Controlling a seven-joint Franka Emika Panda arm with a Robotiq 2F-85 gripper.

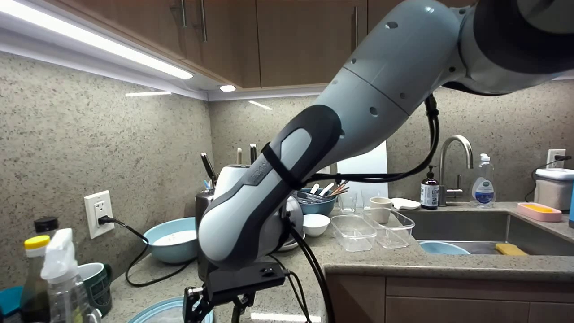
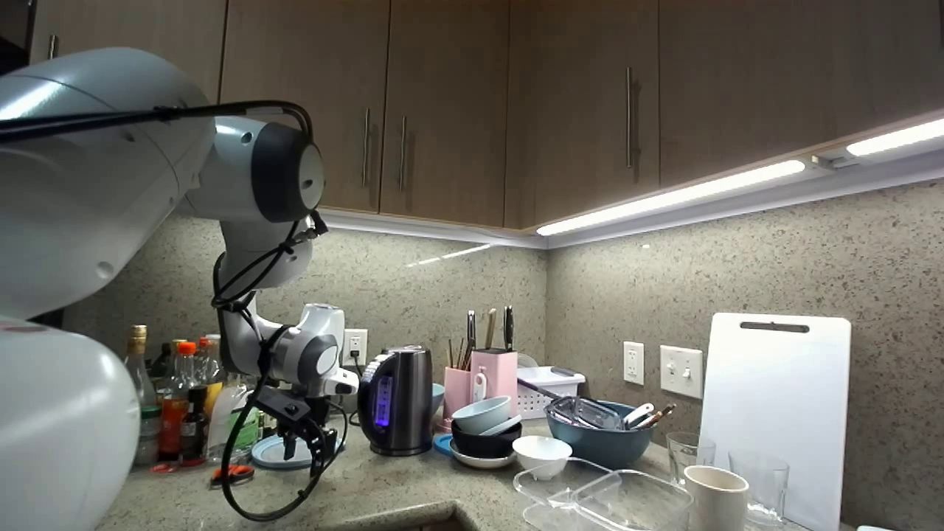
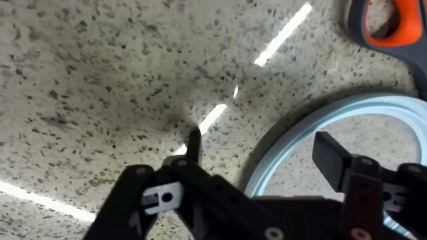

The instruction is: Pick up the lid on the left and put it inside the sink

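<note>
The lid has a light blue rim and a clear middle. It lies flat on the counter and shows in both exterior views (image 1: 145, 313) (image 2: 267, 456) and in the wrist view (image 3: 293, 133). My gripper (image 3: 258, 135) is open and empty. In the wrist view the near rim passes between its fingers, one finger above the lid's clear middle and the other above bare counter outside the rim. The gripper also shows over the lid in an exterior view (image 2: 304, 447). The sink (image 1: 466, 222) is on the right in an exterior view, with a blue dish and a yellow sponge inside.
Orange and grey scissors (image 3: 397, 36) lie beside the lid. A spray bottle (image 1: 63, 287), a green mug (image 1: 101, 291) and several sauce bottles (image 2: 177, 402) stand close by. A kettle (image 2: 405, 405), bowls (image 2: 483, 442) and clear containers (image 1: 354, 231) stand farther along the counter.
</note>
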